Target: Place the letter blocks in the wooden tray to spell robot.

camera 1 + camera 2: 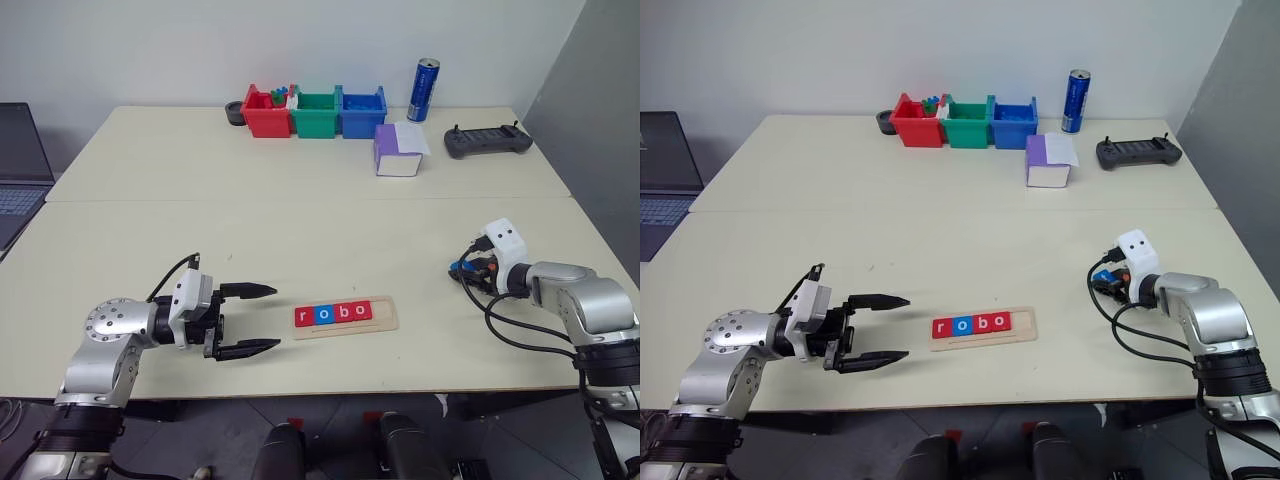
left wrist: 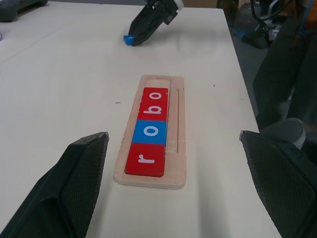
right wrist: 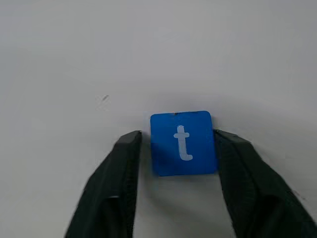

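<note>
Over on the left, the left gripper (image 1: 262, 319) hangs just above the table (image 1: 300, 215), fingers spread wide with nothing between them, pointing toward the wooden tray (image 1: 345, 317) just beside it. In that tray sit four letter blocks (image 1: 334, 313) in a row, red, blue, red, red, reading r-o-b-o, with one space bare at the tray's right end. Further right, well apart from the tray, the right gripper (image 3: 183, 144) is down at the tabletop, its two black fingers closing in on either side of the blue t block (image 3: 183, 143), which lies flat on the table, letter up.
</note>
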You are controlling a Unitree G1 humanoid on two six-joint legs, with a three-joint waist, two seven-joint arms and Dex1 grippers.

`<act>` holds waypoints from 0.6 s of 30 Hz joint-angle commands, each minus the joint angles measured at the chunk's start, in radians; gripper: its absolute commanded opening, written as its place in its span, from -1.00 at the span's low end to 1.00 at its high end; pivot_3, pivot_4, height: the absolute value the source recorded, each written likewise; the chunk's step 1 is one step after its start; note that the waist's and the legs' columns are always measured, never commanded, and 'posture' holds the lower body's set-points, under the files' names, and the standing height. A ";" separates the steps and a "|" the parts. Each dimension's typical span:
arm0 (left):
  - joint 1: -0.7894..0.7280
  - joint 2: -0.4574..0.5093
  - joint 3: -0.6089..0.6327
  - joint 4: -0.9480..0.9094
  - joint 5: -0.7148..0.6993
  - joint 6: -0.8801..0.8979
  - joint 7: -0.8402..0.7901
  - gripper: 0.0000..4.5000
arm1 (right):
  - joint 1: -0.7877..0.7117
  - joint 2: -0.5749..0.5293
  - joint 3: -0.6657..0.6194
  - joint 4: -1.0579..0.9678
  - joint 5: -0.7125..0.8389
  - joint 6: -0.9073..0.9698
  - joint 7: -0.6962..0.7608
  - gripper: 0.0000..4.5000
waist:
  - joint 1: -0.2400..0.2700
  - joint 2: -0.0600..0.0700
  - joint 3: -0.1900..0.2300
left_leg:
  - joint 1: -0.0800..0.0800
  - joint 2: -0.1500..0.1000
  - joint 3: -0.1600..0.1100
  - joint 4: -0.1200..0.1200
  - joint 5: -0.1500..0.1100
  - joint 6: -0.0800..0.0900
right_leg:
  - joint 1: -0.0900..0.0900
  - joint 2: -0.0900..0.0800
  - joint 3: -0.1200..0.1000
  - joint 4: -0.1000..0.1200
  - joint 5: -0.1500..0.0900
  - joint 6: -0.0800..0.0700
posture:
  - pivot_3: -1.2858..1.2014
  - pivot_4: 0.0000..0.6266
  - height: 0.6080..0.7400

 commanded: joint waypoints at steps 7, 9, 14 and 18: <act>-0.016 0.019 0.018 -0.025 -0.016 0.005 -0.011 1.00 | 0.009 0.049 -0.110 -0.145 0.015 0.140 -0.121 -0.35 | 0.001 0.000 0.000 | 0.000 0.000 0.000 0.000 0.000 0.000 | 0.000 0.000 0.000 0.000 0.000 0.000 | 0.03 -0.52 1.00; -0.019 0.021 0.020 -0.019 -0.016 0.004 -0.016 1.00 | 0.016 0.090 -0.161 -0.239 0.026 0.248 -0.180 -0.35 | 0.001 0.000 0.000 | 0.000 0.000 0.000 0.000 0.000 0.000 | 0.000 0.000 0.000 0.000 0.000 0.000 | 0.03 -0.52 1.00; -0.035 0.022 0.016 -0.020 -0.016 0.017 -0.018 1.00 | 0.045 0.242 -0.239 -0.454 -0.022 0.487 -0.349 -0.35 | 0.001 0.000 0.000 | -0.001 0.000 -0.001 0.000 0.000 0.000 | -0.001 0.000 0.000 0.001 0.000 0.000 | 0.03 -0.52 1.00; -0.056 0.019 0.007 -0.025 -0.015 0.032 -0.016 1.00 | 0.079 0.324 -0.244 -0.580 -0.030 0.610 -0.404 -0.35 | 0.001 0.000 0.000 | -0.001 0.000 -0.001 0.000 0.000 0.000 | 0.000 0.000 -0.001 0.001 0.000 0.000 | 0.03 -0.52 1.00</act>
